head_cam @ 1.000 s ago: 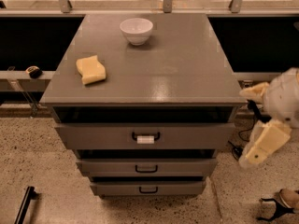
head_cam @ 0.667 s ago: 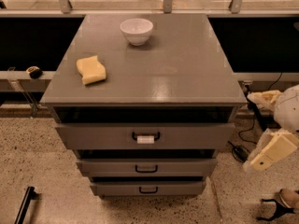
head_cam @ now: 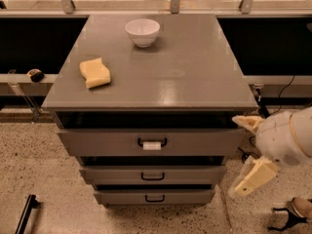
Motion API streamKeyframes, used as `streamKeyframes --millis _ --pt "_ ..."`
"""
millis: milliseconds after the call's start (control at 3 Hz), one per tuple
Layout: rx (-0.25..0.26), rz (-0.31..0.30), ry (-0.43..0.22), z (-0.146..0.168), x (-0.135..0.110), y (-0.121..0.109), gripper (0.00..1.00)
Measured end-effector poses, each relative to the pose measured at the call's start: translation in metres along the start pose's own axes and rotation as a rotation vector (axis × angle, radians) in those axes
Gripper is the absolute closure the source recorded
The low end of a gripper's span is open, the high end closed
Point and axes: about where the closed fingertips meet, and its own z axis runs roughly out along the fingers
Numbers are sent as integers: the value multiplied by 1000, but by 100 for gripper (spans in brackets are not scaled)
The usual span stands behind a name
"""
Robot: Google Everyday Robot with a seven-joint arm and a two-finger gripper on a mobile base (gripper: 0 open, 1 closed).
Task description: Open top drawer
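claw [head_cam: 237, 155]: my two cream fingers stand wide apart, holding nothing | place: right front corner of the cabinet, upper finger [head_cam: 247, 122] just beside the top drawer [head_cam: 97, 143], contact unclear | top drawer: directly under the surface [head_cam: 195, 77], white-tagged black handle [head_cam: 152, 143] at mid-front, well apart from my claw | on surface: bowl [head_cam: 142, 31], sponge [head_cam: 95, 72]

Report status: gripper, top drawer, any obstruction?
Gripper open, right of cabinet, beside top drawer, apart from its handle. Bowl and sponge on cabinet top, not in the path.
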Motion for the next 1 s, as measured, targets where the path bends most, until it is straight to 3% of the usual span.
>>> streamKeyframes --millis 333,667,1000 --pt "49 -75 -4 9 -1 -6 0" --pt "45 -84 -10 10 -3 -4 0" --pt "55 -135 -58 43 -2 -5 0"
